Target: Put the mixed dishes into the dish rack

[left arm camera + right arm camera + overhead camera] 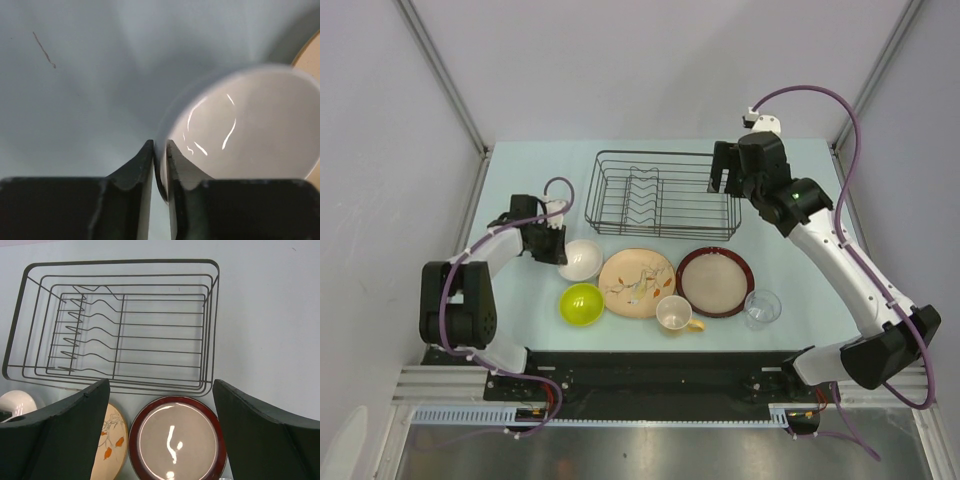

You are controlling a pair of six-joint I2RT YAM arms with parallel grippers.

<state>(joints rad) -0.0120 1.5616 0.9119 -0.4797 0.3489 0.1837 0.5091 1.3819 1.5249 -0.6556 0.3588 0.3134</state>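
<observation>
Left gripper (159, 146) clamps white bowl (245, 125) near rim; bowl extends right.

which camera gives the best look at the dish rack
Right wrist: the dish rack fills most of the frame, close up and empty, prongs clear. Top external shows it too, but smaller, with the right gripper overlapping its right end. Left wrist does not show it.

You've got two bowls on view, a white bowl (581, 259) and a green bowl (581, 303). Two plates for you as well, a leaf-patterned plate (636, 282) and a red-rimmed plate (715, 281). Then one cup (673, 313), one glass (761, 308), and a single wire rack (665, 152).
</observation>
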